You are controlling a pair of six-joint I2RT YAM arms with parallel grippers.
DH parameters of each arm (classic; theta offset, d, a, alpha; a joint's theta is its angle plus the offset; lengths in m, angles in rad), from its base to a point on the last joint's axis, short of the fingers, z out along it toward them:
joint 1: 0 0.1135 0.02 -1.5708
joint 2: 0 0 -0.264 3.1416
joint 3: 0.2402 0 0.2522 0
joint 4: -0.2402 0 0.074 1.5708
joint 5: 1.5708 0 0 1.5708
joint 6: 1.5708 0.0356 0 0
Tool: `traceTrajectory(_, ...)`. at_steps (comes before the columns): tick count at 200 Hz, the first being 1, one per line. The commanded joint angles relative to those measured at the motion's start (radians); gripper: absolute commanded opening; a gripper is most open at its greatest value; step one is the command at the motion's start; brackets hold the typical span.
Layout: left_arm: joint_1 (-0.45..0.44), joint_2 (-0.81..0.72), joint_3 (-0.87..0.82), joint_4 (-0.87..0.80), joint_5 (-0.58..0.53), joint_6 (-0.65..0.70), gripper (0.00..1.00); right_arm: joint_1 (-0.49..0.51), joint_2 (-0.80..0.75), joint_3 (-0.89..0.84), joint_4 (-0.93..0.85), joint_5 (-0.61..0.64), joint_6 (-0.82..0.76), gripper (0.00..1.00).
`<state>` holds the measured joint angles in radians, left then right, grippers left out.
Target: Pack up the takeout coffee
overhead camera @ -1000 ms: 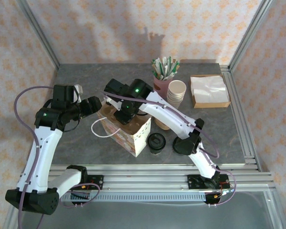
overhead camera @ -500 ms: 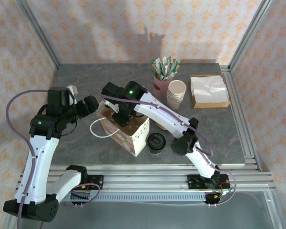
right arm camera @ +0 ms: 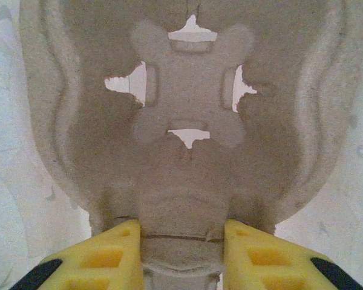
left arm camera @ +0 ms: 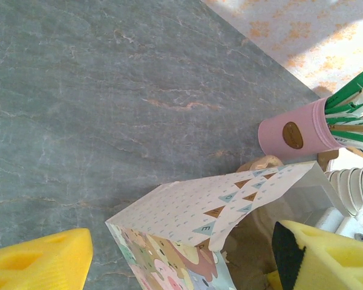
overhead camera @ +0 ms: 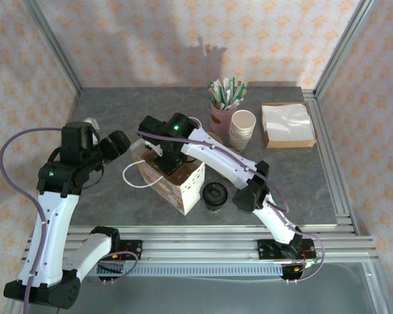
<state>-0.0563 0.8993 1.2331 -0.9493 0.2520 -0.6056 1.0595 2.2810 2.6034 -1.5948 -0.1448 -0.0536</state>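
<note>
The right gripper (right arm camera: 180, 235) is clamped on the near edge of a moulded pulp cup carrier (right arm camera: 187, 121), reaching down inside a patterned paper gift bag (overhead camera: 187, 190). The left gripper (left arm camera: 181, 241) has its fingers wide apart above and to the left of the bag's rim and holds nothing. The takeout coffee (overhead camera: 215, 195) stands outside on the table (overhead camera: 301, 176), just beside the bag's right wall near its front corner. It is upright, with its long axis vertical, the black lid pointing up and the base on the grey top. The step in hand looks like seating the carrier on the bag's floor, with the coffee not yet packed. The next move probably calls for releasing the carrier and lifting clear of the bag mouth without dragging its wall. The cup could then be taken by its side and lowered level into a carrier well. Farther back, apart from the coffee, stand a pink cup of stirrers (overhead camera: 221, 119) and a stack of cream cups (overhead camera: 242, 131).
</note>
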Motion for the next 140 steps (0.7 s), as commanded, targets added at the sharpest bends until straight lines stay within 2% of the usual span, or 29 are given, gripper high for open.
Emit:
traceTrajectory(1,0.007,0.0,-0.007,0.006,-0.032,-0.013,0.79,0.005,0.008,-0.02,-0.04,0.029,0.03,0.31)
traceTrajectory(140,0.007,0.01,-0.03,0.016,0.008,0.001,0.79,-0.003,0.063,-0.066,0.006,-0.034,0.031,0.3)
